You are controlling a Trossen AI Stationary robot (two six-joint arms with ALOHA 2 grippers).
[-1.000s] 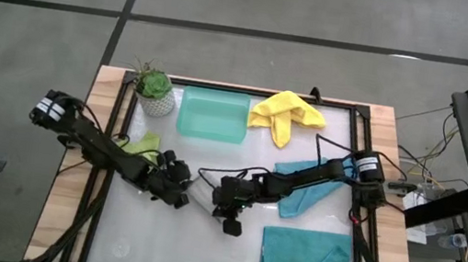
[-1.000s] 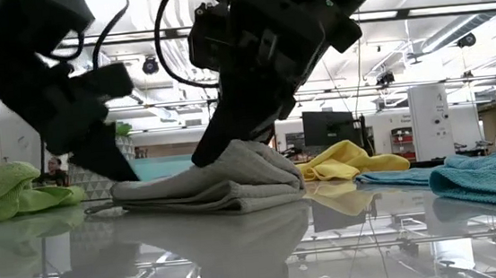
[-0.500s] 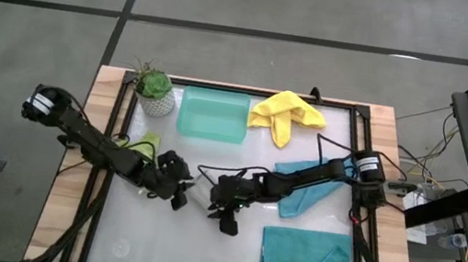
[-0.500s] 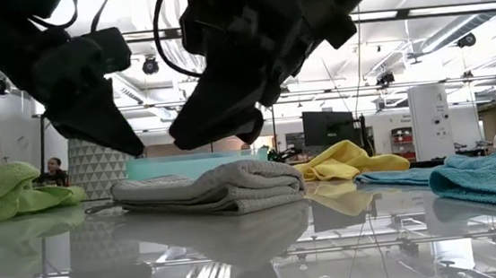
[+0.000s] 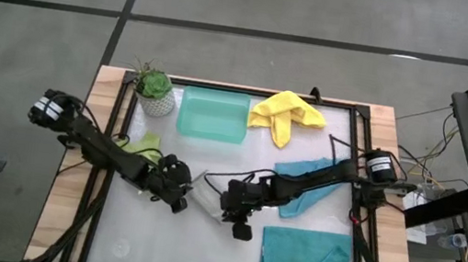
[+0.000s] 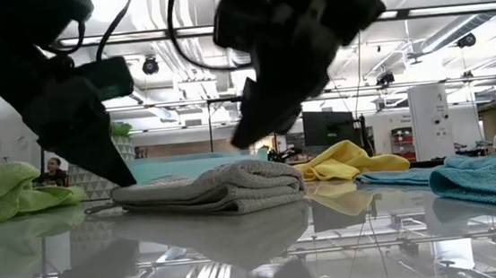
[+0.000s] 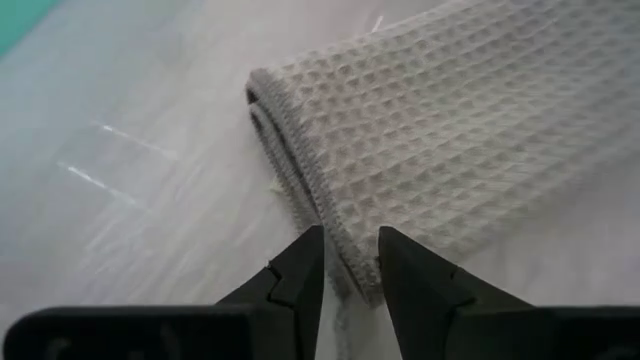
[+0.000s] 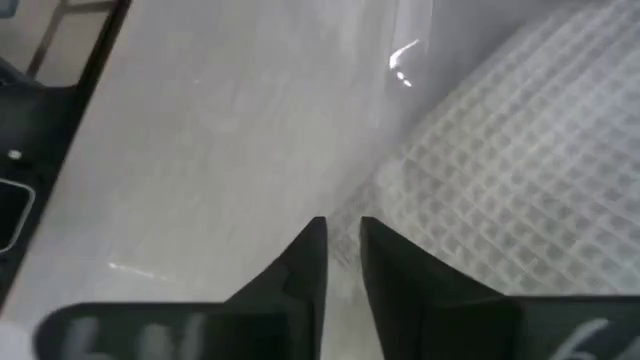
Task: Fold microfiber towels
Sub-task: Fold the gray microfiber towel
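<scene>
The grey towel (image 6: 207,189) lies folded in several layers on the table's middle, also shown in the high view (image 5: 205,201). My left gripper (image 5: 174,195) is down at the towel's left end, its fingers nearly together around the towel's stitched edge (image 7: 300,205). My right gripper (image 5: 238,213) hovers above the towel's right part (image 6: 250,139), fingers together, touching nothing. The lime green towel (image 5: 143,145), the yellow towel (image 5: 285,113), one crumpled teal towel (image 5: 310,184) and one flat teal towel (image 5: 306,255) lie around them. My left gripper has the grey towel's stitched edge (image 7: 345,262) between its two part-open fingers (image 7: 300,268), near a corner at the towel's left end. The fingers slant down from the table's left. The towel stays flat on the table; how many layers are between the fingers, I cannot tell.
A mint-green tray (image 5: 213,114) and a potted plant (image 5: 153,89) stand at the table's far side. The two teal towels lie right of my right gripper. Bare table shows along the near edge at the left (image 5: 151,249).
My right gripper, which was pressing on the grey towel's top, has risen clear of it and shifted toward the table's right edge. My left gripper lifted off the towel's left end, drew back left, then came down onto that end again. The towel has stayed folded in place.
</scene>
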